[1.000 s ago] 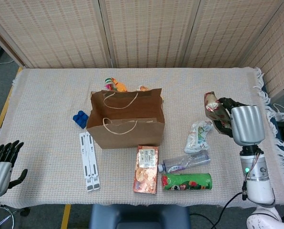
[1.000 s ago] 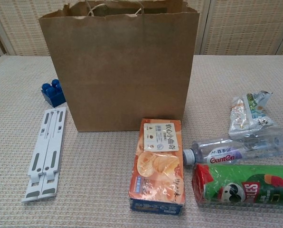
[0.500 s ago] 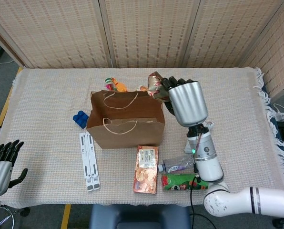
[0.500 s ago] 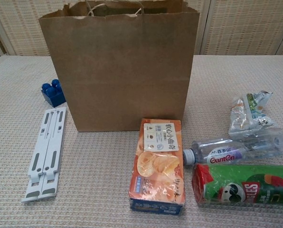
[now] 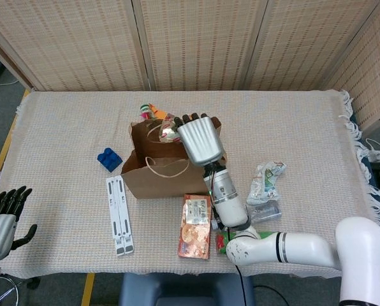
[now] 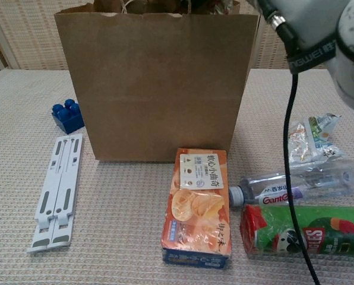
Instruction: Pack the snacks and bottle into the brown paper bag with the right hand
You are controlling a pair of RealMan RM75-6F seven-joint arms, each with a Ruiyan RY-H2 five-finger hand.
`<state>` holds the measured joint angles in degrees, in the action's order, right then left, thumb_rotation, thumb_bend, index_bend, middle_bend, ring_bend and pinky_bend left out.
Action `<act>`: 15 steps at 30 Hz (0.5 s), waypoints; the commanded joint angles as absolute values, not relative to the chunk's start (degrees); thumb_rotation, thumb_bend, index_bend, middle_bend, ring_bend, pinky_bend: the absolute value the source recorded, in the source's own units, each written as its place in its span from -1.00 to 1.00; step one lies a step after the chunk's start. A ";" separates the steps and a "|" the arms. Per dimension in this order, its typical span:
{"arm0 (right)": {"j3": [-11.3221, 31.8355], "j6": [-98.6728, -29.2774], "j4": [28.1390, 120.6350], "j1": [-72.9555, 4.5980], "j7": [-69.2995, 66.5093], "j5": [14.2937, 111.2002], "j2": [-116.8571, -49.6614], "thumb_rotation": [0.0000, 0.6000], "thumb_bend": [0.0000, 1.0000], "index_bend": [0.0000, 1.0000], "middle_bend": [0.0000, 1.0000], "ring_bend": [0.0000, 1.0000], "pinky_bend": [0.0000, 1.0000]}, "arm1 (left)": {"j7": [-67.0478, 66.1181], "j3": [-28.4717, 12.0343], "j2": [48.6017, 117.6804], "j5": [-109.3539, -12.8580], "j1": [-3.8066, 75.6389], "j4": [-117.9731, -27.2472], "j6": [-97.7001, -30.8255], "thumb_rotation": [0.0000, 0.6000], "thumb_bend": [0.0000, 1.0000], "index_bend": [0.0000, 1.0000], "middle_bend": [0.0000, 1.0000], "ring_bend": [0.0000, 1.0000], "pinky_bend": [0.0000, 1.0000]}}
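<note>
Right hand (image 5: 199, 139): over the open mouth of the brown paper bag (image 6: 159, 89), fingers curled round a crinkled snack packet (image 5: 169, 130)
Left hand (image 5: 2, 220): above the tabletop (image 5: 62, 121) near its left edge, fingers apart, holding nothing
Biscuit box (image 6: 198, 205), water bottle (image 6: 299, 185), green chip can (image 6: 307, 231), foil pouch (image 6: 310, 139): lying on tabletop in front and right of bag

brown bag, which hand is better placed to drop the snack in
Right. The right hand holds a snack packet over the open brown paper bag. The left hand sits empty at the table's near left edge, far from the bag.
</note>
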<state>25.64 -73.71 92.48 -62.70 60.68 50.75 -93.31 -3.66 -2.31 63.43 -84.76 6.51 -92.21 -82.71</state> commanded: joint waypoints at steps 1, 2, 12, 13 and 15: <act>25.00 -73.25 93.29 -63.25 61.84 48.63 -93.58 1.00 -0.50 -0.59 -0.38 -0.57 -0.10 | -3.64 -2.27 63.40 -84.82 6.54 -92.15 -82.70 1.00 -0.30 -1.00 -1.00 -1.00 -1.00; 25.04 -73.37 93.90 -63.31 62.32 47.86 -93.43 1.00 -0.56 -0.76 -0.51 -0.70 -0.23 | -3.66 -2.27 63.41 -84.83 6.54 -92.16 -82.71 1.00 -0.30 -1.00 -1.00 -1.00 -1.00; 26.07 -78.29 100.85 -61.34 61.52 49.02 -89.20 1.00 -0.88 -1.00 -0.93 -1.00 -0.58 | -4.28 -2.32 63.61 -84.63 6.45 -92.28 -82.95 1.00 -0.29 -1.00 -1.00 -1.00 -1.00; 25.93 -79.01 102.17 -60.61 61.28 49.74 -87.84 1.00 -0.88 -1.00 -0.93 -1.00 -0.58 | -4.37 -2.33 63.63 -84.58 6.45 -92.32 -82.95 1.00 -0.30 -1.00 -1.00 -1.00 -1.00; 25.53 -80.21 104.35 -59.06 60.73 50.92 -85.34 1.00 -0.88 -1.00 -0.93 -1.00 -0.58 | -4.49 -2.34 63.63 -84.50 6.45 -92.36 -82.93 1.00 -0.29 -1.00 -1.00 -1.00 -1.00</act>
<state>25.77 -78.55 101.92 -60.80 61.47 49.45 -87.88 -4.51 -2.34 63.63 -84.49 6.45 -92.37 -82.92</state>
